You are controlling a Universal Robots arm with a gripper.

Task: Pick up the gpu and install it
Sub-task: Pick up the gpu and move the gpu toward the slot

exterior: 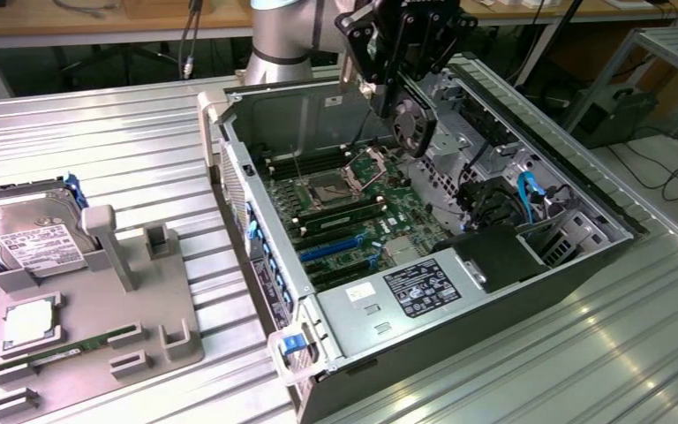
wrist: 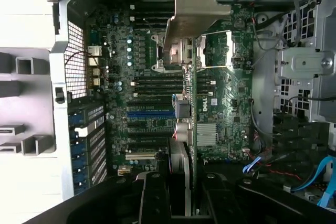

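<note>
Exterior view: end effector [exterior: 398,88] clamped on gpu [exterior: 413,125], hanging over the open case [exterior: 575,274]. Carry/align step, card not seated.

Wrist view: gpu [wrist: 192,129] edge-on, clear of motherboard [wrist: 147,82]. My read: seating needs the card edge square over the blue slot [wrist: 149,114].

Robotics laboratory, test bench: a grey robot arm [exterior: 280,40] stands at a ribbed metal table [exterior: 116,124], its black gripper [exterior: 388,93] clamped on the gpu [exterior: 413,124] directly above an open computer case [exterior: 551,291], whose motherboard [exterior: 339,203] lies bare below the gripper. Well away from the gripper, toward the exterior view's left, a grey moulded fixture [exterior: 92,358] presents a hard drive [exterior: 27,234] and a memory stick [exterior: 63,352] in fitted slots. Beyond the gripper run wooden workbenches [exterior: 68,22]. Off the table, on the exterior view's right, loose cables [exterior: 669,181] trail across the floor near a metal rack [exterior: 669,44].
</note>
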